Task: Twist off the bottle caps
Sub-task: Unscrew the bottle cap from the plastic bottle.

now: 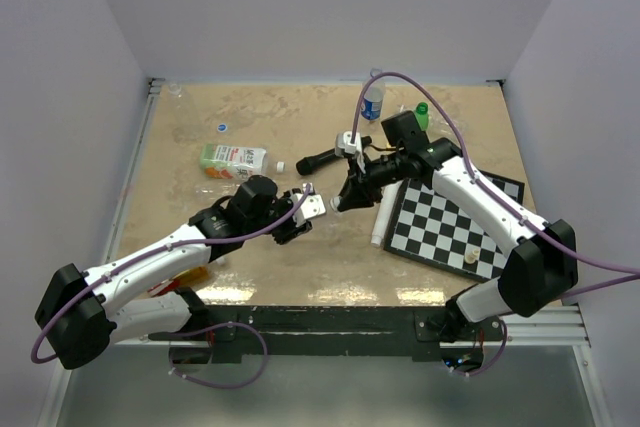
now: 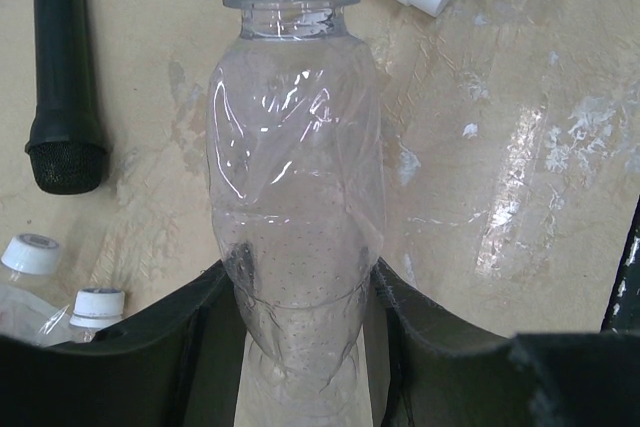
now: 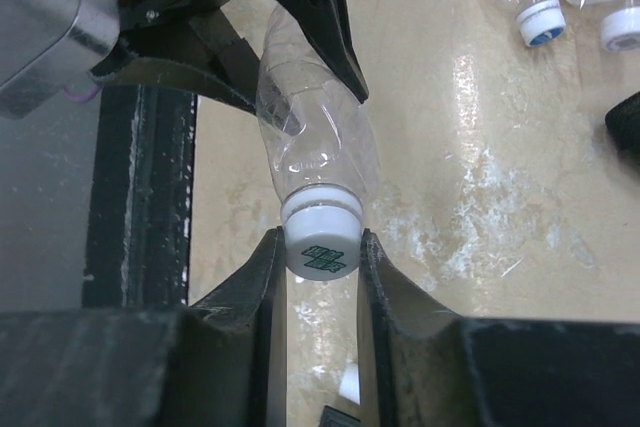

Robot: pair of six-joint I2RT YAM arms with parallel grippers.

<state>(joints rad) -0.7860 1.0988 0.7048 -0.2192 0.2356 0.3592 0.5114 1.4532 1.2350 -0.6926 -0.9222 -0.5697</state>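
Note:
A clear, empty, crumpled bottle [image 2: 295,167] is held tilted above the table between my two arms. My left gripper [image 2: 305,337] is shut on its base end, one finger on each side. At the other end, my right gripper [image 3: 322,252] is shut on the bottle's white cap [image 3: 321,242], which has green print on top and both pads pressed against its sides. In the top view the bottle [image 1: 318,197] spans the gap between the left gripper [image 1: 302,209] and the right gripper [image 1: 340,201]. The left fingers [image 3: 325,32] show behind the bottle in the right wrist view.
A black microphone [image 1: 325,159] and a white tube [image 1: 382,215] lie near the chessboard [image 1: 455,222]. Capped bottles stand at the back [image 1: 373,102], [image 1: 422,112]. A labelled bottle [image 1: 232,158] lies at the left, with loose caps [image 1: 222,128], [image 1: 281,165] nearby. Two more capped bottles [image 2: 30,267], [image 2: 97,305] lie below the left wrist.

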